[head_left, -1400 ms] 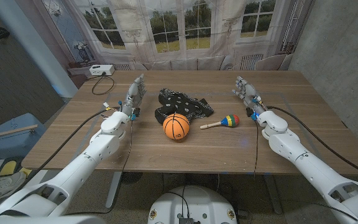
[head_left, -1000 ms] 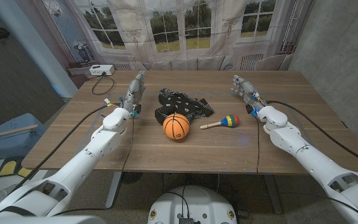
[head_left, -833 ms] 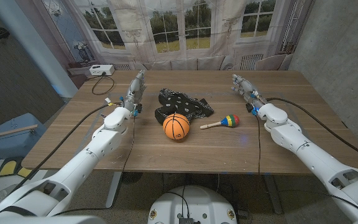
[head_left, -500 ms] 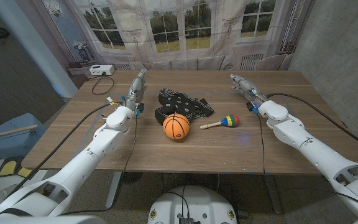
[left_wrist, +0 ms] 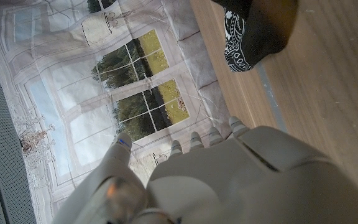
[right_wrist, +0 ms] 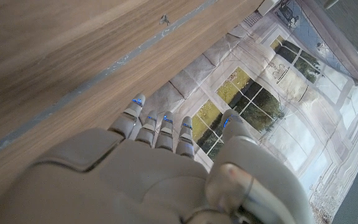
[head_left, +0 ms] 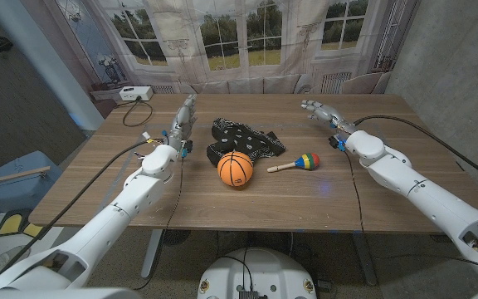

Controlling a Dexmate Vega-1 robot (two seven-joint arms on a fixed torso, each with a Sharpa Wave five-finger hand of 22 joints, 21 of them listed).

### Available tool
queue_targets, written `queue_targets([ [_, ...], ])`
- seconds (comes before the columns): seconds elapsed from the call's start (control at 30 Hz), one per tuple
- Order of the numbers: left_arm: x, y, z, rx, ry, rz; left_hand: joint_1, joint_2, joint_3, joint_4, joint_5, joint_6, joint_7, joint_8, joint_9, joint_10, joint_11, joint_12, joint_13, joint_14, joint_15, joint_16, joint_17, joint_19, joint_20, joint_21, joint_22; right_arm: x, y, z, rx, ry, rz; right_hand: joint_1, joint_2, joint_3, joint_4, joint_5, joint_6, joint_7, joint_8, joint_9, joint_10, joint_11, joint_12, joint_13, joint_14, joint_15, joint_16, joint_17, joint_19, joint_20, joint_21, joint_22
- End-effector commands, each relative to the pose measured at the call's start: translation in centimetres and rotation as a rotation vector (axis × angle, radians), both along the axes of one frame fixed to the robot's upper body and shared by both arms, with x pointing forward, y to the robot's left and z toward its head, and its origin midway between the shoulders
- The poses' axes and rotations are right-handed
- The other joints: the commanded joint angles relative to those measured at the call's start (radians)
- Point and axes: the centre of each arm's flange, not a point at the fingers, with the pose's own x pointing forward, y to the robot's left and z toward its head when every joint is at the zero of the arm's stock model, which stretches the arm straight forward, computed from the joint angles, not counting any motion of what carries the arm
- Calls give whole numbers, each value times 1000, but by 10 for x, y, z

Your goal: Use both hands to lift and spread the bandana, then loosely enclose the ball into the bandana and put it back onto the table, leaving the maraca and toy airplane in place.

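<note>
**Both hands empty, bandana bunched behind the ball**

The ball (head_left: 236,168) sits mid-table. The black bandana (head_left: 245,139) lies crumpled just behind the ball, touching it. The maraca (head_left: 297,162) lies to the ball's right, near it. The left hand (head_left: 184,117) hovers left of the ball, fingers extended, holding nothing. The right hand (head_left: 321,110) hangs beyond the maraca, fingers spread and empty.
</note>
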Motion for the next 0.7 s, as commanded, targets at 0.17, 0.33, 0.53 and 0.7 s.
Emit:
queue_targets([
  [0.17, -9, 6, -8, -14, 11, 8, -12, -1, -2, 3, 5, -7, 9, 10, 3, -18, 16, 10, 2, -31, 14, 8, 4, 10, 12, 10, 2, -17, 22, 4, -206, -52, -65, 21, 3, 13, 0, 6, 26, -2, 3, 5, 21, -3, 12, 3, 23, -6, 13, 2, 9, 10, 9, 5],
  [0.33, -12, 9, -10, -19, 11, 14, -13, -1, -2, 4, 5, 7, 14, 11, 4, -8, 24, 13, 3, -23, 17, 9, 4, 17, 15, 12, 2, -23, 32, 6, -263, -77, -83, 29, 3, 16, -1, 6, 33, -2, 3, 6, 26, -5, 12, 4, 35, -9, 17, 3, 15, 14, 11, 5],
  [0.53, -14, 12, -11, -23, 10, 12, -14, -1, -3, 5, 5, 11, 15, 9, 4, -4, 27, 13, 4, -20, 18, 8, 4, 20, 17, 14, 2, -26, 44, 7, -320, -95, -93, 39, 6, 20, -1, 6, 41, -3, 4, 6, 38, -3, 15, 4, 43, -14, 19, 4, 20, 16, 13, 6],
  [0.7, -15, 14, -14, -25, 16, 11, -15, -1, -3, 5, 5, 13, 15, 7, 4, -4, 28, 12, 4, -19, 21, 7, 5, 19, 19, 13, 3, -29, 54, 8, -385, -101, -109, 45, 7, 22, -1, 7, 46, -4, 4, 6, 39, -7, 14, 4, 47, -17, 19, 4, 22, 16, 14, 6],
])
